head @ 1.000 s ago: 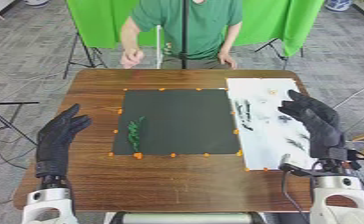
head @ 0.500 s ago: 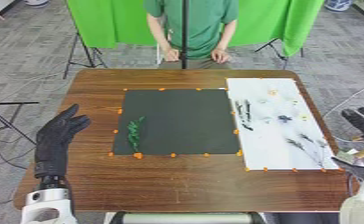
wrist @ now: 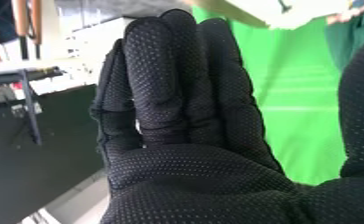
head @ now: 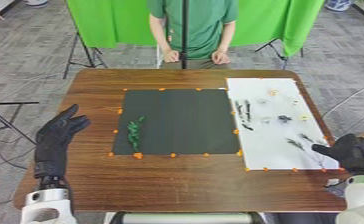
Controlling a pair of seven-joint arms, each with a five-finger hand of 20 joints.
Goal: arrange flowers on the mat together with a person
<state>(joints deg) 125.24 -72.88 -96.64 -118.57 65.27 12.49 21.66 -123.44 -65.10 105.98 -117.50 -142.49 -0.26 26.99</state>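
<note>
Head view: right hand has come in to the white sheet near its right edge, fingers straight, grasping nothing; probably it must pick a stem next.

Green curtain beyond brown table; gray floor; black stand far left.

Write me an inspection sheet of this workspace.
Surface: brown wooden table, with the dark mat and, right of it, the white sheet.
Job's things: green sprig on the mat's left part; dark bloom, sprigs and pale blooms on the sheet.
Clutter: nothing seen.
Hands: left hand over the table's left side, open; right hand by the sheet's near right corner, fingers straight, holding nothing.
Cables: thin one beyond the table's right edge.
Surroundings: green curtain behind; black stand at left.
</note>
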